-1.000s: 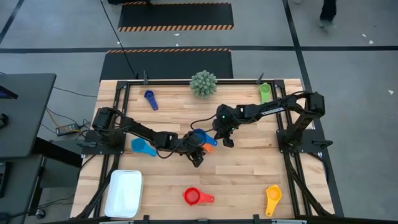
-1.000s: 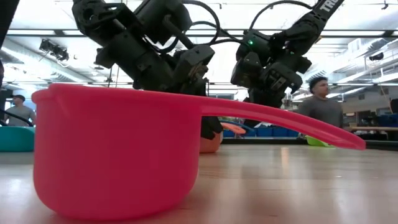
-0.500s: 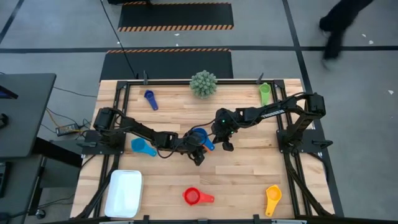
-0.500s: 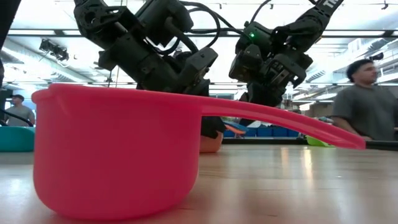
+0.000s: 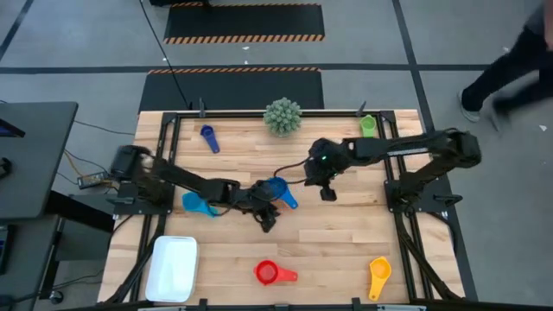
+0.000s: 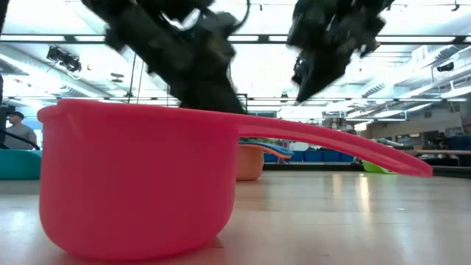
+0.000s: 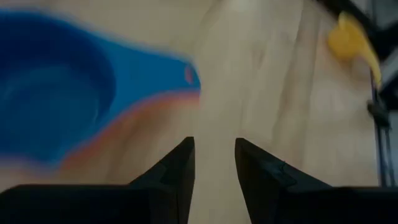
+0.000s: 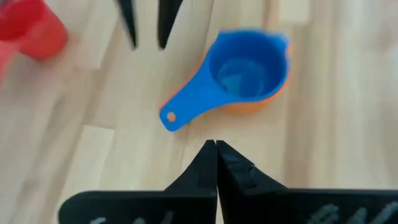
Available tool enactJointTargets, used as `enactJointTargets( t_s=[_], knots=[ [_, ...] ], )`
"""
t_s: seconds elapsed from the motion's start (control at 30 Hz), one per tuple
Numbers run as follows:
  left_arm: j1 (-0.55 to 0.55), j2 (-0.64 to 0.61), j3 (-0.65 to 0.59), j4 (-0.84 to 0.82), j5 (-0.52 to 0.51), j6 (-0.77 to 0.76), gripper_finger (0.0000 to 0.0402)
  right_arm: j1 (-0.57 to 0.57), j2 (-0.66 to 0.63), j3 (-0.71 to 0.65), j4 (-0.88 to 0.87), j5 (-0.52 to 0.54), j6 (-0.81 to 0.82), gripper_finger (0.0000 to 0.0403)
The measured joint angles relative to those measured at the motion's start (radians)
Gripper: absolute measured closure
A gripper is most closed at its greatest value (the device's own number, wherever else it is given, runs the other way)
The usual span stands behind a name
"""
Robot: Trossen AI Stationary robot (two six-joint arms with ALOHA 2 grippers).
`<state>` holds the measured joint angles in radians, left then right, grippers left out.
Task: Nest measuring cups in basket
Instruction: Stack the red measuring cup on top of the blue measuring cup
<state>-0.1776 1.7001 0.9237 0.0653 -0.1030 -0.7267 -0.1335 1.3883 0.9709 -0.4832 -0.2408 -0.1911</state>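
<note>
A blue measuring cup (image 5: 276, 188) sits inside the orange cup (image 8: 249, 107), mid-table, with its handle (image 8: 186, 106) over the orange cup's handle. My left gripper (image 7: 214, 155) hovers just near and left of the pair, open by a small gap, with nothing between its fingers. My right gripper (image 8: 216, 149) is shut and empty, to the right of the pair. The other cups lie apart: light blue (image 5: 199, 205), dark blue (image 5: 207, 136), green (image 5: 368, 126), red (image 5: 270, 274), yellow (image 5: 378, 276). The white basket (image 5: 173, 268) stands at the near left corner.
A spiky green ball plant (image 5: 282, 116) stands at the far edge. The red cup (image 6: 140, 184) fills the front of the low view and hides much of the table behind it. Bare wood lies between the stacked pair and the red cup. A person moves past beyond the table's right.
My right gripper has pulled away from the stacked cups toward the table's right edge and has risen. My left gripper has lifted off the cups and backed slightly toward the left. The blue cup stays in the orange one on the table.
</note>
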Motion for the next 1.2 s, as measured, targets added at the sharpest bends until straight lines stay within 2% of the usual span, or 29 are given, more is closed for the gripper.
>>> enactJointTargets(
  t_s=[0.13,0.3,0.43,0.57,0.83,1.2],
  knots=[
    [-0.003,-0.14,0.0,-0.169,0.037,-0.019,0.028,0.02,-0.102,0.039,-0.07,0.029,0.013,0.0403],
    [-0.027,-0.321,0.0,-0.313,0.086,0.0,0.028,0.057,-0.167,0.09,-0.218,0.034,0.022,0.0403],
    [-0.052,-0.425,0.0,-0.349,0.152,-0.033,0.028,0.082,-0.202,0.116,-0.28,0.039,0.088,0.0403],
    [-0.092,-0.482,0.0,-0.344,0.162,-0.053,0.028,0.107,-0.23,0.123,-0.269,0.076,0.142,0.0403],
    [-0.15,-0.495,0.001,-0.346,0.179,-0.009,0.028,0.123,-0.24,0.123,-0.269,0.135,0.199,0.0403],
    [-0.219,-0.38,0.0,-0.367,0.22,0.092,0.028,0.157,-0.24,0.123,-0.276,0.172,0.222,0.0403]
  ],
)
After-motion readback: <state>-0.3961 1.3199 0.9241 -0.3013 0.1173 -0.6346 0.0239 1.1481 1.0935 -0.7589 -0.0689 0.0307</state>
